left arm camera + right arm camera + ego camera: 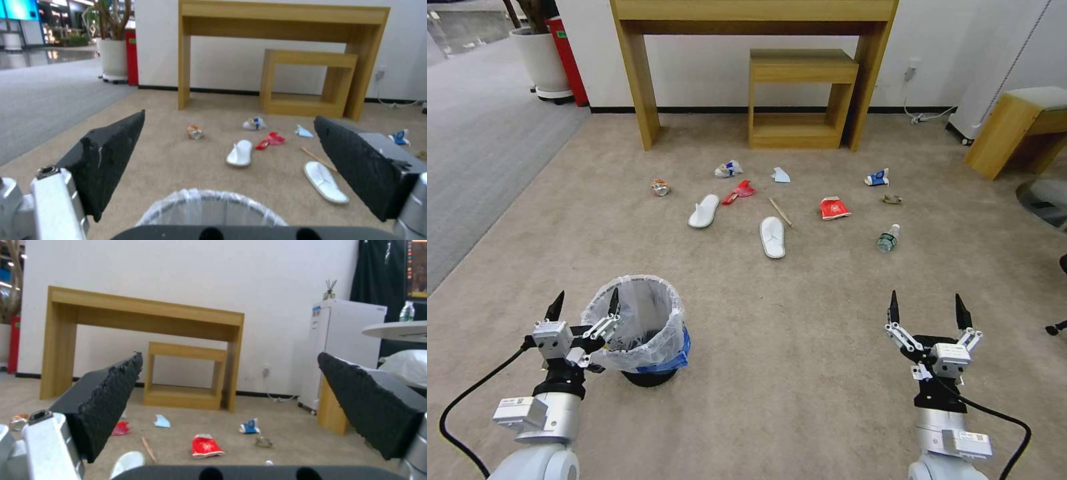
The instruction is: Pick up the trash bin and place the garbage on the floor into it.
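On the floor (800,347) in front of me, the trash bin (639,330) stands at my left, with my left gripper (584,308) at its near-left rim. My right gripper (927,308) hangs well apart at the right. The garbage (772,236) lies scattered farther ahead, before the table (754,27), with the stool (798,100) under it.

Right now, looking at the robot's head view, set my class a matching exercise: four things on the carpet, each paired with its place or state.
Things:
1. trash bin
2. plastic bottle
3. crushed can
4. wooden stick

Places or states:
A. farthest left of the litter
B. just behind the right-hand white slipper
C. at the open left gripper
D. lying at the litter's right side

Pairs: 1-C, 2-D, 3-A, 4-B
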Available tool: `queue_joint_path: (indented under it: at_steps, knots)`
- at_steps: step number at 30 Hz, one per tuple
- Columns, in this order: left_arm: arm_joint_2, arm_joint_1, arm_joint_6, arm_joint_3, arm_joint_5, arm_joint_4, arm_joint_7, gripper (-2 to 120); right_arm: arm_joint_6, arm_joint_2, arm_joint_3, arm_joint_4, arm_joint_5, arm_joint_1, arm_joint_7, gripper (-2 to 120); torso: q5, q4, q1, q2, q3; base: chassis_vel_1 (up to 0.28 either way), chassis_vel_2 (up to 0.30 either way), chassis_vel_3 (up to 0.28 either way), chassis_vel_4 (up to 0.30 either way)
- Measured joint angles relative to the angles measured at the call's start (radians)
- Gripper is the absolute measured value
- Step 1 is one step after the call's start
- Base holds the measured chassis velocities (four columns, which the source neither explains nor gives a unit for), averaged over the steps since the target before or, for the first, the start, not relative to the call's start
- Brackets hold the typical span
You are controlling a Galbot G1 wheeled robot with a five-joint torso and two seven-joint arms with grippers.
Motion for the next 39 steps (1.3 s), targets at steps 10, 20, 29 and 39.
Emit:
queue_joint_path:
  at_steps: [10, 20, 29, 39]
  knots:
    - [-0.010, 0.034, -0.010, -0.003, 0.015, -0.056, 0.004, 100, 0.004, 0.007, -0.013, 0.007, -0.002, 0.000, -0.010, 100, 0.0000, 0.0001, 0.000, 0.000, 0.000, 0.000, 0.000, 0.000, 0.000]
    - [-0.017, 0.054, -0.022, 0.013, 0.018, -0.068, -0.011, 100, -0.015, 0.008, -0.007, 0.028, -0.027, -0.015, -0.002, 100, 0.0000, 0.0000, 0.000, 0.000, 0.000, 0.000, 0.000, 0.000, 0.000]
    - [-0.023, 0.079, -0.046, 0.013, 0.042, -0.056, -0.011, 100, 0.005, 0.015, -0.015, 0.020, -0.029, -0.014, -0.023, 100, 0.0001, 0.0000, 0.000, 0.000, 0.000, 0.000, 0.000, 0.000, 0.000]
    - [-0.033, 0.087, -0.056, 0.017, 0.064, -0.053, -0.010, 100, 0.020, 0.017, -0.010, -0.009, -0.029, -0.002, -0.057, 100, -0.0002, 0.0001, 0.000, 0.000, 0.000, -0.028, 0.120, 0.035, -0.126]
